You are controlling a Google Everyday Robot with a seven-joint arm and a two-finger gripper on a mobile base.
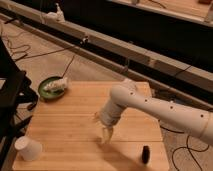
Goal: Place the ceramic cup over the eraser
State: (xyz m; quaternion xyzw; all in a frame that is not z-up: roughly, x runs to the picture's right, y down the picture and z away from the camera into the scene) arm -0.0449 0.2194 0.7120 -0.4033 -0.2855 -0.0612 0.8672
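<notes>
Ceramic cup (28,148) sits lower left, eraser (145,154) lower right; our gripper (106,134) hangs mid-frame, jaws apart (empty). We risk toppling the cup if we clip its rim.

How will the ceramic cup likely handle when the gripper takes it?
Likely rigid and breakable: the ceramic cup sits near a corner of the table, so a shove could drop it. Its smooth tapered wall may slip when pinched. The gripper hangs open over mid-table, away from it.
</notes>
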